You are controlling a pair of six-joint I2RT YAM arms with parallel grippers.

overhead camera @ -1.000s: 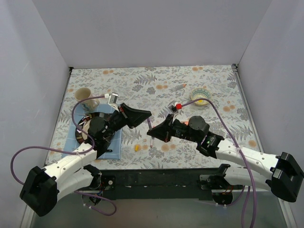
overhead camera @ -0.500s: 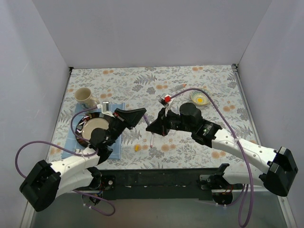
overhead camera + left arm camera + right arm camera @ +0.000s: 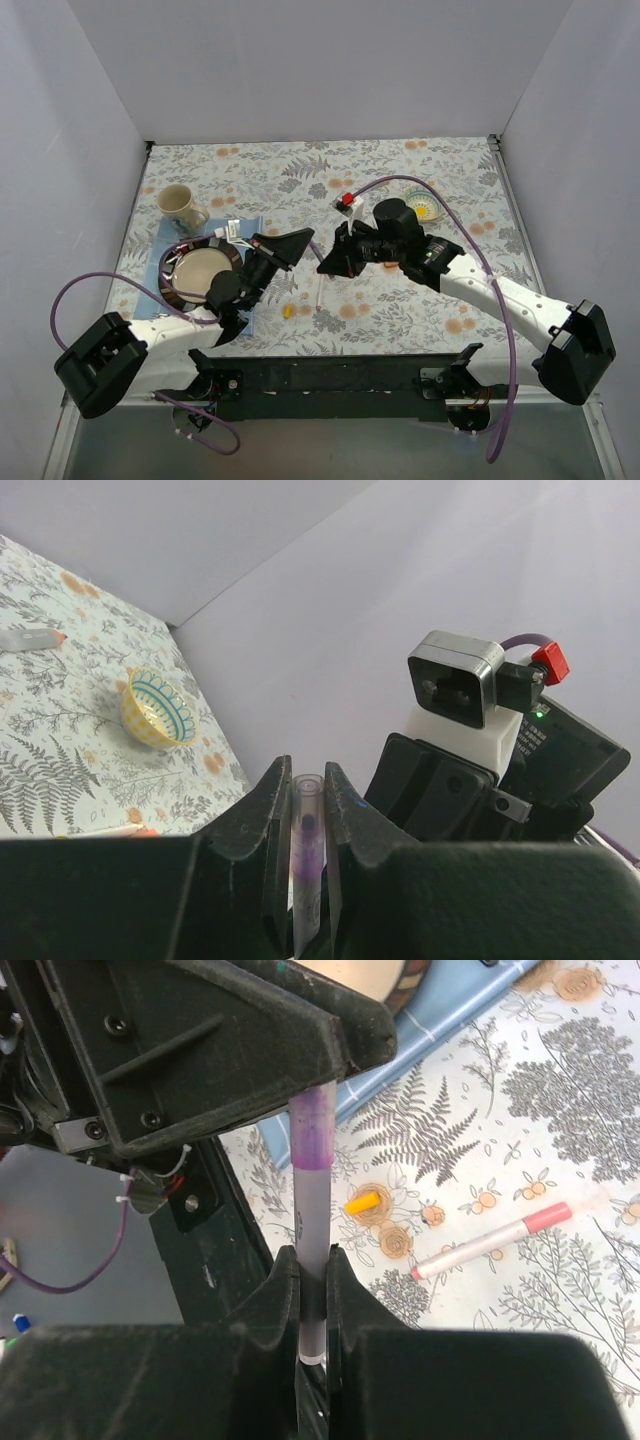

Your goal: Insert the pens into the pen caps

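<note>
The purple pen [image 3: 311, 1210] is held between both grippers above the table. My right gripper [image 3: 312, 1260] is shut on its pale barrel. Its purple end [image 3: 312, 1130] runs into the jaws of my left gripper [image 3: 308, 780], which is shut on that translucent purple end [image 3: 307, 820]. In the top view the two grippers meet tip to tip, left [image 3: 303, 241], right [image 3: 323, 262]. The white-pink pen [image 3: 495, 1241] lies on the table, also seen from above [image 3: 318, 290]. The yellow cap [image 3: 362, 1202] lies beside it [image 3: 288, 311]. A pale pen with an orange tip [image 3: 100, 831] lies flat. The orange cap is in view.
A mug [image 3: 180, 205] stands at the left. A dark plate [image 3: 200, 272] sits on a blue mat [image 3: 250, 305] under the left arm. The small yellow-centred bowl [image 3: 425, 207] stands behind the right arm, also in the left wrist view [image 3: 158, 708]. A grey stick [image 3: 28, 638] lies far back.
Both arms shifted while keeping the purple pen between them. The left arm sank back and lower, and the right arm's wrist moved up toward the far side. The grippers stayed close together.
</note>
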